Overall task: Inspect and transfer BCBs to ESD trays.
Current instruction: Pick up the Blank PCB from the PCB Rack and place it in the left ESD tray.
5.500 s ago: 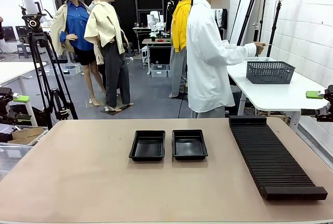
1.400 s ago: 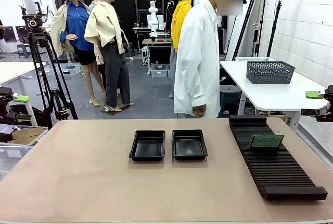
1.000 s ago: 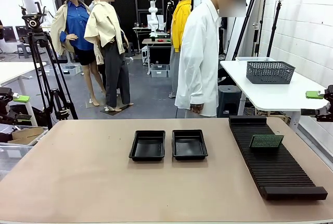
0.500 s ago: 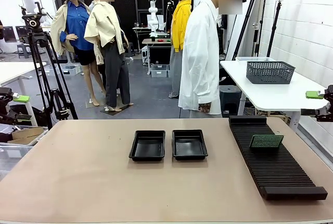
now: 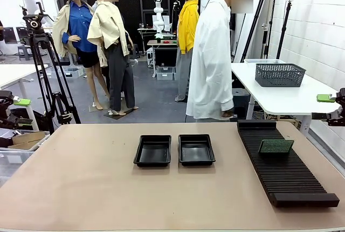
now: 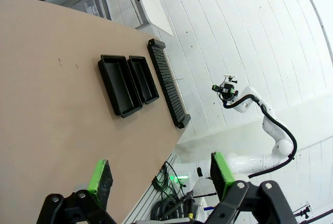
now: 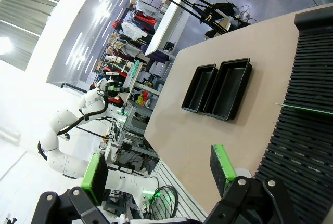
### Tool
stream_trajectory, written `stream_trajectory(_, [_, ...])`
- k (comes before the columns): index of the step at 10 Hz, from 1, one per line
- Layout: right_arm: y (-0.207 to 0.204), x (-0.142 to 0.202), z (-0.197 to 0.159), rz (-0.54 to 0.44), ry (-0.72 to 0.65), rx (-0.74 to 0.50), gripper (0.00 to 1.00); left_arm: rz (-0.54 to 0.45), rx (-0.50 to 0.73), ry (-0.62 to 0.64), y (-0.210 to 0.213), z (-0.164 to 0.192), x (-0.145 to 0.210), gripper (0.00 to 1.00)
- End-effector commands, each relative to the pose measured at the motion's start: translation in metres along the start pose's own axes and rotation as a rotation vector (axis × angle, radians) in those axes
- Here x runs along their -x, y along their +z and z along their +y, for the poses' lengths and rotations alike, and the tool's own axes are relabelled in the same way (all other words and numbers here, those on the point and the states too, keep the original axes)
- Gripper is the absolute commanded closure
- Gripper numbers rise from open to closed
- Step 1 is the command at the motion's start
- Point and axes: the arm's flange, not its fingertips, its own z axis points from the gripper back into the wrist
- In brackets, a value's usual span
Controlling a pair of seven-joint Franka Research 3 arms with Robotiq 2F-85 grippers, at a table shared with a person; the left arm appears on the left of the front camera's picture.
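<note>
Front view: one BCB [image 5: 276, 146] stood in the rack [image 5: 291, 181]; both ESD trays [image 5: 153, 154] lay empty.
Hands: left hand [image 6: 160, 176] and right hand [image 7: 158, 172] were spread wide, holding nothing.
Remaining: inspection and transfer, seemingly not begun.

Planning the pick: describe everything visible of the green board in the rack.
The BCB is a thin green rectangular board standing on a long edge in a slot of the ribbed rack, in its far half, broad face toward the front camera. The right wrist view shows it edge-on, a green line. Only the rack touches it.

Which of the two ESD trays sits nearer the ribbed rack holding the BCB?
The right ESD tray; the left ESD tray lies farther from the rack.
</note>
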Motion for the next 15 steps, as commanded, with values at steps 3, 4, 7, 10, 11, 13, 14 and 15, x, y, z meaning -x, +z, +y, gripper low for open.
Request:
stream_trajectory(3, [-0.001,0.002,0.0,-0.005,-0.002,-0.011,0.0,-0.008,-0.005,0.007,0.001,-0.003,0.001,0.0])
stream_trajectory(4, [0.0,0.0,0.0,0.0,0.0,0.0,0.0,-0.008,-0.005,0.007,0.001,-0.003,0.001,0.0])
stream_trajectory(7, [-0.026,-0.042,0.003,0.084,0.14,0.028,0.0,-0.008,-0.005,0.007,0.001,-0.003,0.001,0.0])
stream_trajectory(10, [-0.062,-0.084,0.005,0.218,0.299,0.154,0.0,-0.008,-0.005,0.007,0.001,-0.003,0.001,0.0])
stream_trajectory(11, [-0.075,-0.091,0.011,0.283,0.384,0.169,0.0,-0.008,-0.005,0.007,0.001,-0.003,0.001,0.0])
stream_trajectory(13, [-0.107,-0.1,0.012,0.443,0.566,0.266,0.0,-0.008,-0.005,0.007,0.001,-0.003,0.001,0.0])
stream_trajectory(14, [-0.119,-0.1,0.016,0.518,0.666,0.288,0.0,-0.008,-0.005,0.007,0.001,-0.003,0.001,0.0])
stream_trajectory(15, [-0.128,-0.098,0.02,0.608,0.756,0.281,0.0,-0.008,-0.005,0.007,0.001,-0.003,0.001,0.0])
